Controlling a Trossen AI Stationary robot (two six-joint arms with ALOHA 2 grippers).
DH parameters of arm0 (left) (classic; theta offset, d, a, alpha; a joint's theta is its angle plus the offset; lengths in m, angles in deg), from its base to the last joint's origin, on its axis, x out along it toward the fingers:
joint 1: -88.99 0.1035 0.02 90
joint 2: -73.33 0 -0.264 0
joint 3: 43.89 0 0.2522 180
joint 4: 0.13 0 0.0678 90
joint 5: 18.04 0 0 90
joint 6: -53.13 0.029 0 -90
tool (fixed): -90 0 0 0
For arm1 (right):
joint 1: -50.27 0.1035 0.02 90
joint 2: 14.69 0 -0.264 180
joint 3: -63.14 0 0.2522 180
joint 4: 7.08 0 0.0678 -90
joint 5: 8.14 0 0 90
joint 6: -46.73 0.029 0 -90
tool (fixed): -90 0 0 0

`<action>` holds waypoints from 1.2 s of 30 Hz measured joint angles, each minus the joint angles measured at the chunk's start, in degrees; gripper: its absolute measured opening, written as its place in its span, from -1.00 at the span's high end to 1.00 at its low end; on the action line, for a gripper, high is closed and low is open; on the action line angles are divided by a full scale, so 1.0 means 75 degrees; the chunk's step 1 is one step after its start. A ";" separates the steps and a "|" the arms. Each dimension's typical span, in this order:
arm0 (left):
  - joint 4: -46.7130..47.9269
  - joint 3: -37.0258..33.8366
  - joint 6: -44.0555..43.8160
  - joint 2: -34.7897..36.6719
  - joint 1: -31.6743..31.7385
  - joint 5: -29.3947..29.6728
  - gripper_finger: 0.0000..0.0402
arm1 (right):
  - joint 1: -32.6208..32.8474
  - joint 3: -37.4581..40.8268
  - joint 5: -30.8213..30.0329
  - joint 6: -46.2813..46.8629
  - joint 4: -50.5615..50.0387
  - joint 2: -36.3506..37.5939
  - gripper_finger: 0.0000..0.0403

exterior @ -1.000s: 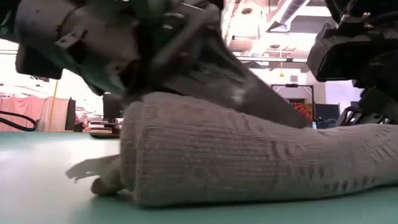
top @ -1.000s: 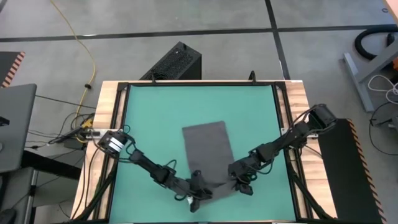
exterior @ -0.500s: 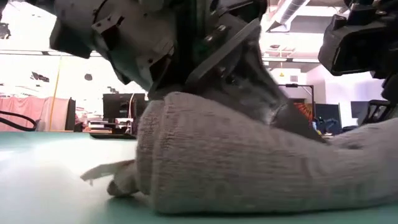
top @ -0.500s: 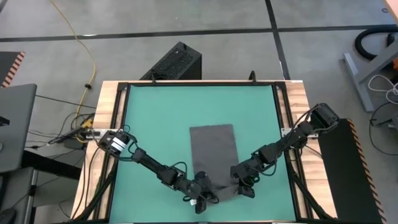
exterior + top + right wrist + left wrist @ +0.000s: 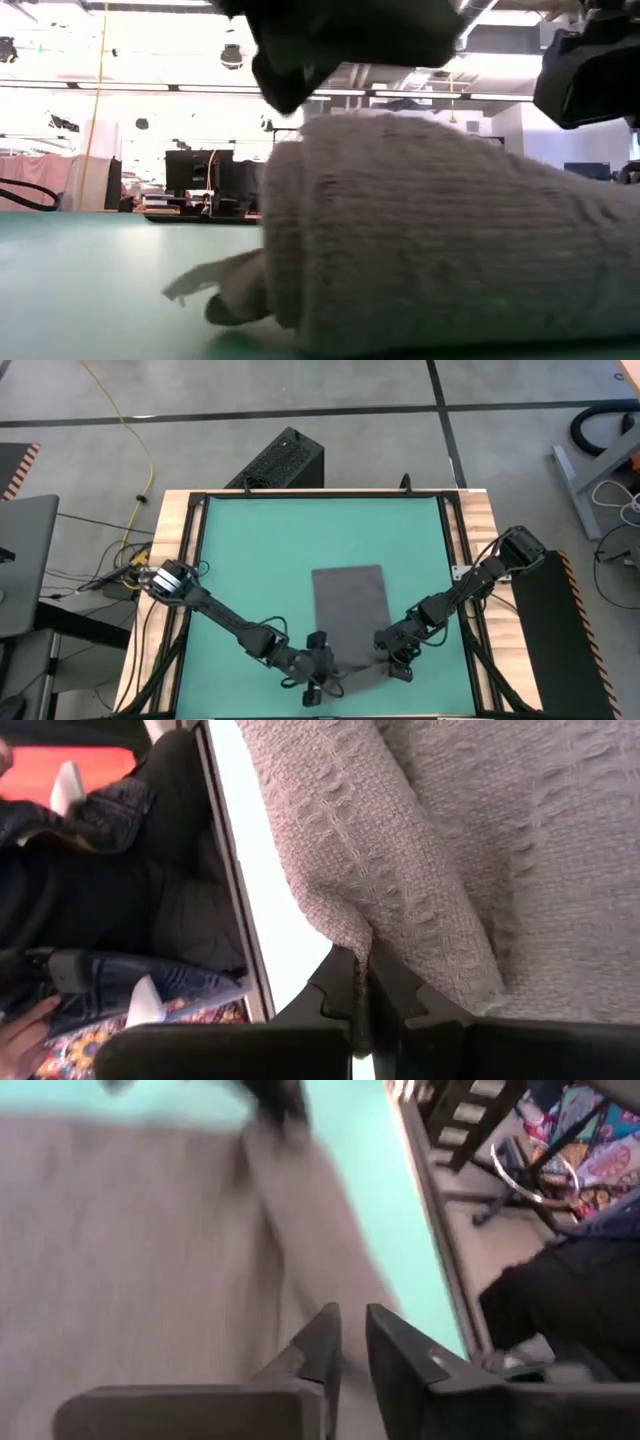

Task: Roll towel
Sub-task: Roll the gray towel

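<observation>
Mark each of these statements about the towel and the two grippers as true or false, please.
1. The towel lies on a green mat. True.
2. The right gripper pinches an edge of the towel. True.
3. The towel is rolled up completely. False: its near end is rolled, the far part lies flat.
4. The left gripper is at the far edge of the mat. False: it is at the towel's near end.
5. The towel is bright red. False: it is dark grey.
</observation>
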 joint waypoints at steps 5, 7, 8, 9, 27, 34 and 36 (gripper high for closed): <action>-0.0515 0.0003 0.0754 0.0136 -0.0409 0.0164 0.52 | -0.0221 0.0000 -0.0181 0.0001 0.0088 0.0000 0.88; -0.0559 0.0010 0.0912 0.0108 -0.0571 0.0219 0.39 | -0.0318 0.0000 -0.0228 0.0007 0.0088 0.0000 0.88; -0.0514 0.0018 0.0887 0.0060 -0.0641 0.0340 0.32 | -0.0365 0.0000 -0.0263 0.0006 0.0099 0.0000 0.88; -0.0302 0.0019 0.0830 0.0035 -0.0708 0.0503 0.25 | -0.0414 -0.0001 -0.0267 0.0004 0.0128 0.0000 0.88; 0.1258 -0.0040 0.0336 -0.0775 -0.0980 0.1843 -0.29 | -0.0657 -0.0012 -0.0330 -0.0008 0.0319 0.0003 0.88; 0.2126 -0.0031 -0.0377 -0.0848 -0.0850 0.2071 0.04 | -0.0307 -0.0015 -0.0634 0.0436 0.0401 0.0003 0.88; 0.2143 -0.0031 -0.0514 -0.0846 -0.0777 0.1865 0.29 | -0.0180 -0.0015 -0.0827 0.0552 0.0398 0.0003 0.88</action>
